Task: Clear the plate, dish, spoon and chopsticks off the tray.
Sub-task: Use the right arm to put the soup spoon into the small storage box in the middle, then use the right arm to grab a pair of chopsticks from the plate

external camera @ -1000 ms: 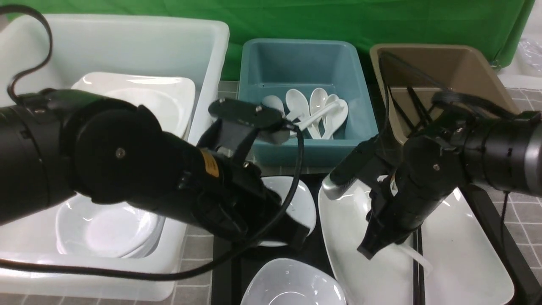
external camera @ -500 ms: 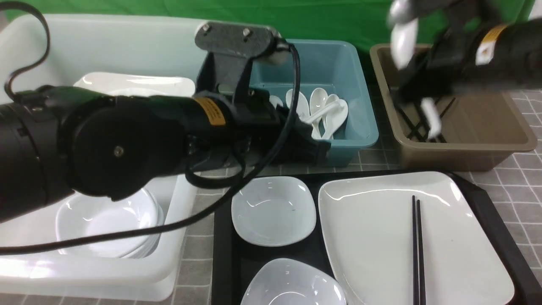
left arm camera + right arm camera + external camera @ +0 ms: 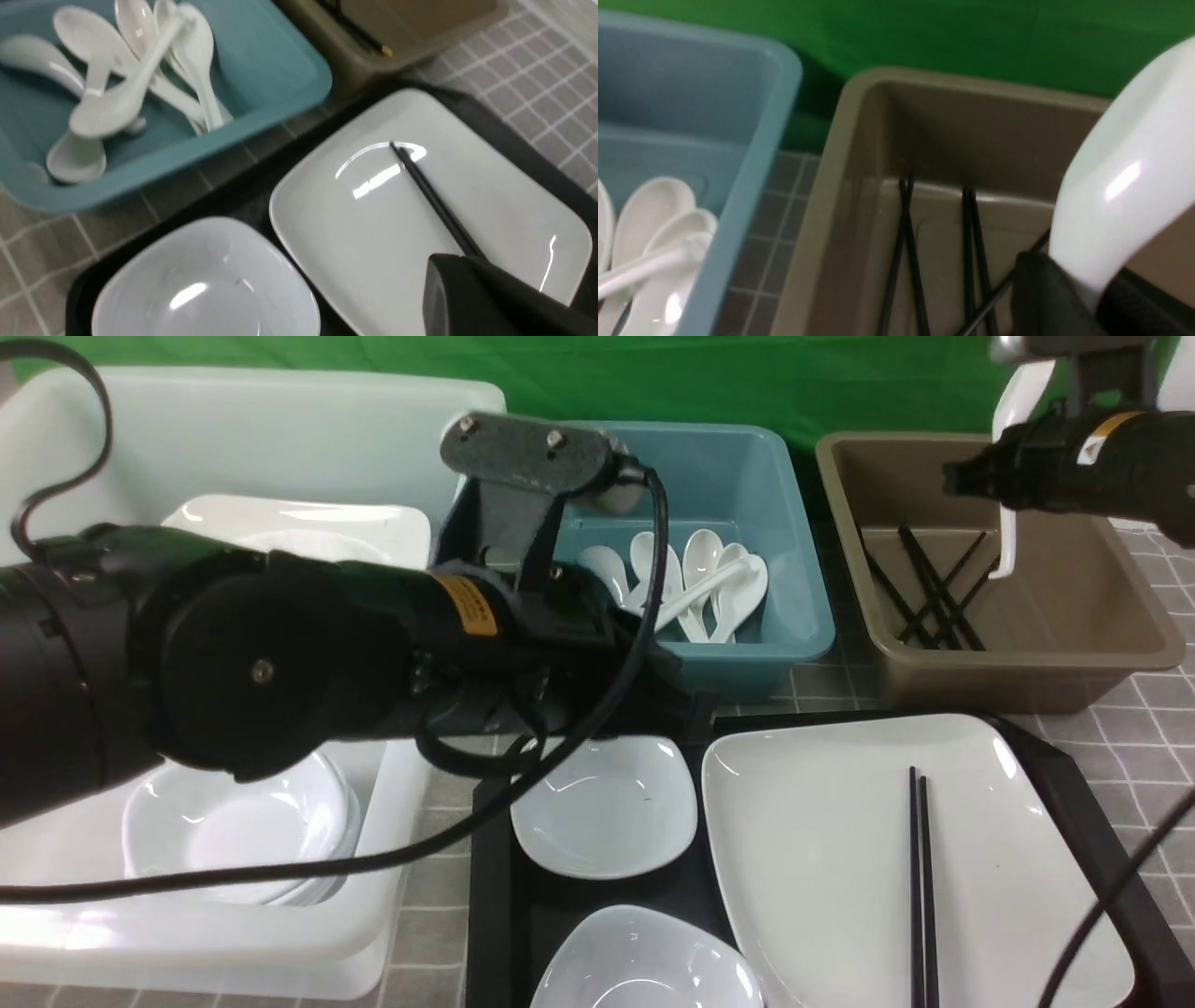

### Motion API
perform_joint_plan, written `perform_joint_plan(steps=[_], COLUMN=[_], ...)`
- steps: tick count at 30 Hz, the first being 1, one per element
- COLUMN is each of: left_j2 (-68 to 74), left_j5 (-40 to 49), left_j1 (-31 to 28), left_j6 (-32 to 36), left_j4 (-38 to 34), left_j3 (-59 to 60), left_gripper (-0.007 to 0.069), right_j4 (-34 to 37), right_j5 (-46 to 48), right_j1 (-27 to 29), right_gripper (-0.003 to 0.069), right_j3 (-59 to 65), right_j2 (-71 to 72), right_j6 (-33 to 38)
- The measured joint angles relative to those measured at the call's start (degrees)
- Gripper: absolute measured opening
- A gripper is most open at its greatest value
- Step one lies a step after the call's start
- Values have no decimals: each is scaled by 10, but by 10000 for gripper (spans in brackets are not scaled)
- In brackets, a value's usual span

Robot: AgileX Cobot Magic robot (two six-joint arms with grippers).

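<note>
Seeing the tray (image 3: 487,896) along the bottom of the front view, sitting on the grey tiled surface (image 3: 1153,747). Carrying the plate (image 3: 822,887) on its right part. Noting the chopsticks (image 3: 920,896) lying side by side on the plate, right of its centre, running up from the bottom edge. Also carrying two small pale dishes at left: near dish (image 3: 644,966) cut by the bottom edge, far dish (image 3: 602,812) just above it.

Tracking the left pincer (image 3: 695,709) mid-frame, hanging over the tray's top edge above the far dish. Getting no read on open or closed: only one black finger (image 3: 467,294) showing, lower right of the left wrist view, covering part of the chopsticks.

Moving further up: white bin (image 3: 233,947) at left holding stacked dishes (image 3: 233,840) and a plate, partly hidden by the left arm. Teal bin (image 3: 784,667) at upper centre, holding white spoons (image 3: 709,583). Brown bin (image 3: 1027,681) at upper right, holding loose black sticks (image 3: 924,593).

Finding the right pincer (image 3: 990,481) in the upper right corner, clamping the spoon (image 3: 1007,541), bowl up, handle hanging over the brown bin, well off the tray.

Closing with green backdrop (image 3: 747,383) across the top.
</note>
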State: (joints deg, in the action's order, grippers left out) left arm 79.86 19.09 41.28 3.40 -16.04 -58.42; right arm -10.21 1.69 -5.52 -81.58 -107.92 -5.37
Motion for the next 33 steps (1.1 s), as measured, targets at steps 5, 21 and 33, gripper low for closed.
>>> perform_joint_plan(steps=[5, 21, 33], left_j2=[-2, -6, -6], left_j5=[5, 12, 89], left_j1=[0, 0, 0], left_j6=[0, 4, 16], left_j4=[0, 0, 15], left_j3=[0, 0, 0], left_gripper=[1, 1, 1], right_j4=[0, 0, 13], right_j5=[4, -17, 618], right_j1=[-31, -203, -177], right_gripper=[106, 619, 95], right_j3=[-31, -91, -81], right_j2=[-4, -35, 179], right_j6=[2, -11, -28])
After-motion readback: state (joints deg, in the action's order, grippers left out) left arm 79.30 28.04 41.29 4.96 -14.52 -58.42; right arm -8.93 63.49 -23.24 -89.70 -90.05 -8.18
